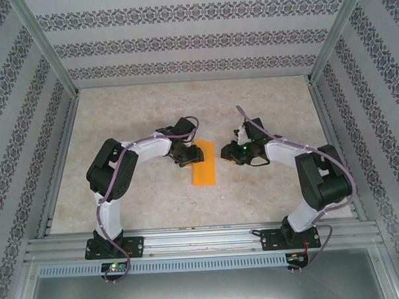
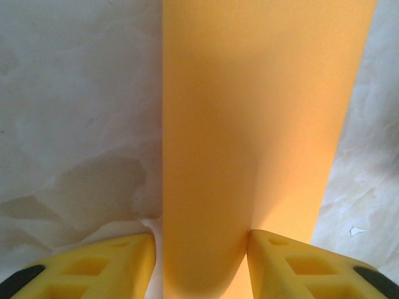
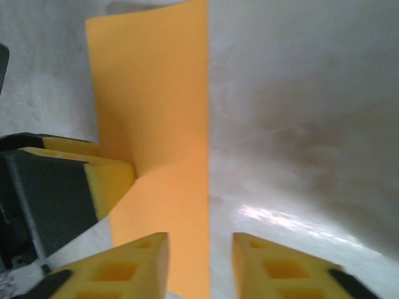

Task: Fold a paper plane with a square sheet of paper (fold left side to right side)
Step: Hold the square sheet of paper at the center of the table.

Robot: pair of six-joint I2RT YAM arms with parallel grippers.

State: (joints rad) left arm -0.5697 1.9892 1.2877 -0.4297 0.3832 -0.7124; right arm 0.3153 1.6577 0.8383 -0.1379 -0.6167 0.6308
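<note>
**Halved sheet pinned at its left edge, right fingers lined up on its right edge**

The square sheet of paper (image 1: 203, 164) lies flat as a narrow orange strip, long side running away from the arm bases. That shape suggests the left-to-right fold is already laid over. Its two long edges look straight and even in both wrist views.

The left gripper (image 1: 184, 153) sits partway along the strip's left edge. In its own view the fingers (image 2: 112, 255) stand moderately apart, one left of the strip and one over the paper, with the paper (image 2: 249, 124) running out flat between them. They clamp nothing. This looks like a hold-down to stop the sheet sliding. The right wrist view shows one left pad (image 3: 115, 177) resting against the paper's left edge.

The right gripper (image 1: 238, 151) hovers just right of the strip. Its fingers (image 3: 143, 255) are narrower but have a clear gap, and the sheet's right edge (image 3: 156, 93) runs into that gap. I cannot tell whether they touch it. It is probably placed to press or pinch that edge.

The pale table (image 1: 152, 118) surrounds the sheet.
</note>
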